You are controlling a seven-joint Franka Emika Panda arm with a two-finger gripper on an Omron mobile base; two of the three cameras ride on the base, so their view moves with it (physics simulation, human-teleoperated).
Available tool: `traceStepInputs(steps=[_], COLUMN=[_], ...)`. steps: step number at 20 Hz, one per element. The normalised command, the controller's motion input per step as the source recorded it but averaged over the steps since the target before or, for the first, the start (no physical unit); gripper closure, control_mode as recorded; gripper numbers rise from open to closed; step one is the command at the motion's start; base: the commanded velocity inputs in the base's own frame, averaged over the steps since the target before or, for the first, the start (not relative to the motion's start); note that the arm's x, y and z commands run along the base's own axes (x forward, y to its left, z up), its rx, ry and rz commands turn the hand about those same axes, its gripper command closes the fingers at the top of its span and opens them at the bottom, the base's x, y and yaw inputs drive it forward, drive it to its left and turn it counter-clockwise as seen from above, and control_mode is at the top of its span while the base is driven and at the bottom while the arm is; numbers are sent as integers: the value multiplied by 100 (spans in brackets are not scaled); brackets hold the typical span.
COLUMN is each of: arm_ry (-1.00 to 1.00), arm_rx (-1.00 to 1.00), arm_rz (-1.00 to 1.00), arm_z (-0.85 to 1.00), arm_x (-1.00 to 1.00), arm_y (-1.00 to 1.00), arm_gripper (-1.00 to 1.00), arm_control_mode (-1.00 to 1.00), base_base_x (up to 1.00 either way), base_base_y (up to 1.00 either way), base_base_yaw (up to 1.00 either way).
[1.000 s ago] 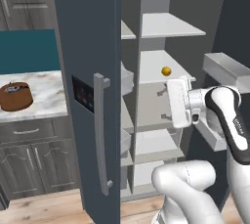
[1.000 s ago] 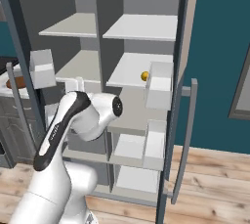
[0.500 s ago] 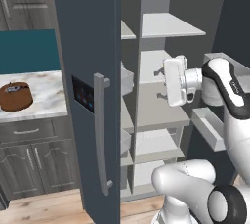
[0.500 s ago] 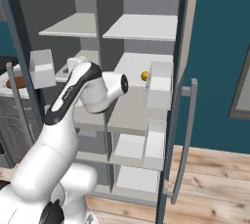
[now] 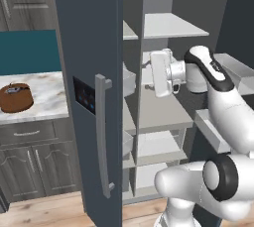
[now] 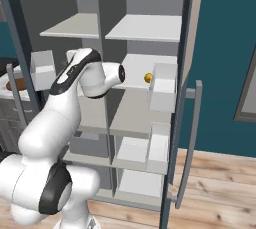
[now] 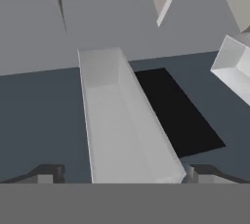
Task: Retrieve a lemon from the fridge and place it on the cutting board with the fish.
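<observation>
The lemon [image 6: 148, 77] sits on a middle shelf [image 6: 142, 68] of the open fridge [image 5: 89, 47], right compartment, just behind a pale door bin [image 6: 162, 94]. The end effector [image 7: 122, 175] is raised at that shelf's height, fingers spread wide and empty, facing a door bin rather than the fruit, so I judge it must turn toward the shelf. On the worktop [image 5: 47, 94] to the left, the cutting board [image 5: 16, 98] carries the fish [image 5: 15, 90].

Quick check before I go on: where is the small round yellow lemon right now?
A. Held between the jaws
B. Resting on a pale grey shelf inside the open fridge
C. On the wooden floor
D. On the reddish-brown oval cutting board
B: in the right base view the small round yellow lemon sits on a pale grey shelf inside the open dark slate-blue fridge, apart from the arm.
</observation>
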Motion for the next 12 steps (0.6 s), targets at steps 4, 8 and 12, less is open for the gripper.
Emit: traceStepInputs(steps=[4,8,12], arm_ry=[-5,0,0], arm_rx=[0,-3,-6], arm_rz=[0,5,15], arm_z=[-2,-2,0], arm_x=[37,-19,-59], arm_y=[61,70,77], arm_gripper=[-100,-100,-100], arm_control_mode=[-100,-100,-100], base_base_x=[0,0,0], base_base_y=[0,0,0], base_base_yaw=[0,0,0])
